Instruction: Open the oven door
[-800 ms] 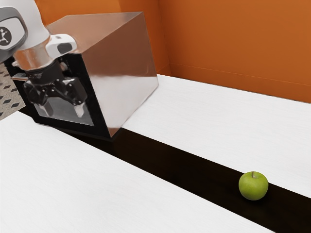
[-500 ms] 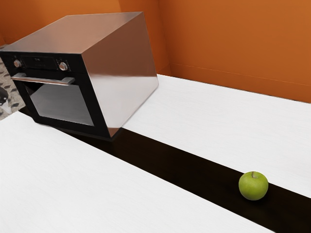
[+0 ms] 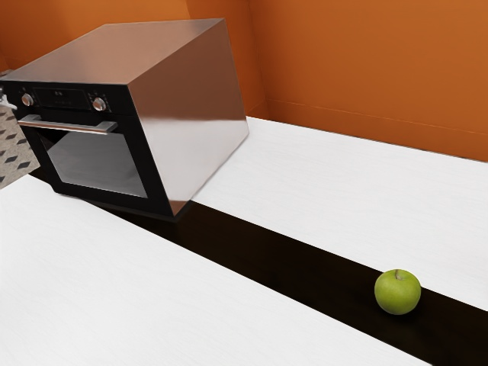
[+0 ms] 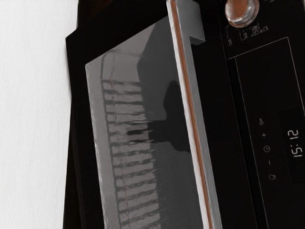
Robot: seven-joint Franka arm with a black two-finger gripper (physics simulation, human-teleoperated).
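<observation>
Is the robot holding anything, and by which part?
Nothing that I can see: the gripper, at the exterior view's left edge, is clear of the oven handle.

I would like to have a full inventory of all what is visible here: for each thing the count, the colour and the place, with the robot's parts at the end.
oven: one, coppery metal with black front, on the counter
oven door: one, black with grey glass, at the oven's front, shut
door handle: one, metallic, across the door's top
knobs: two, metallic, above the handle
display panel: one, black, between the knobs
apple: one, green, on the black strip
black strip: one, running along the counter
counter: one, white, both sides of the strip
walls: orange, behind
floor: grey with dark shapes, exterior view's left
end effector: one, partly visible, pale, exterior view's left edge
</observation>
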